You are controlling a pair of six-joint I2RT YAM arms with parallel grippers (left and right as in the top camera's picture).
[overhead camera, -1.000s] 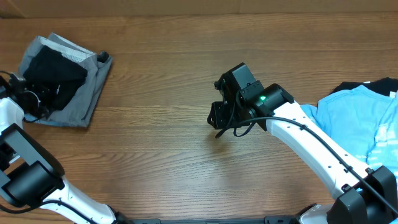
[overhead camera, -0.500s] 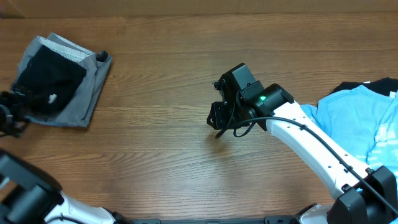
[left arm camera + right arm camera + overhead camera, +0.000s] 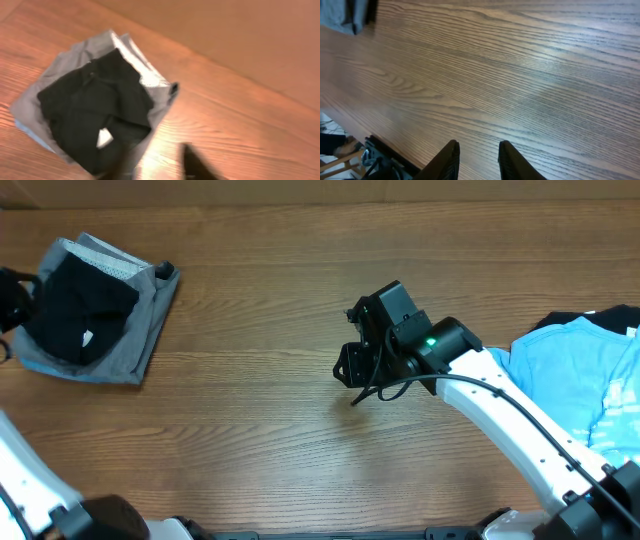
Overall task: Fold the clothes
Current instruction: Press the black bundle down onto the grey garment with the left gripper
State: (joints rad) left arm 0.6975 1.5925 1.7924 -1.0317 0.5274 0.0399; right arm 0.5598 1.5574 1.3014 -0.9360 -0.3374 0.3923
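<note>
The folded gray garment (image 3: pixel 140 330) with a black garment (image 3: pixel 80 305) on top lies far-to-near, slightly tilted; left gripper (image 3: pixel 152 152) and right gripper (image 3: pixel 476 150) both spread, empty

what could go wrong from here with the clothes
1. The left end effector hovers open high above the black garment, which lies rumpled on the gray garment; a careless descent could snag it and undo the stack.
2. The blue shirt lies bunched right beside the right arm; the arm may drag it.
</note>
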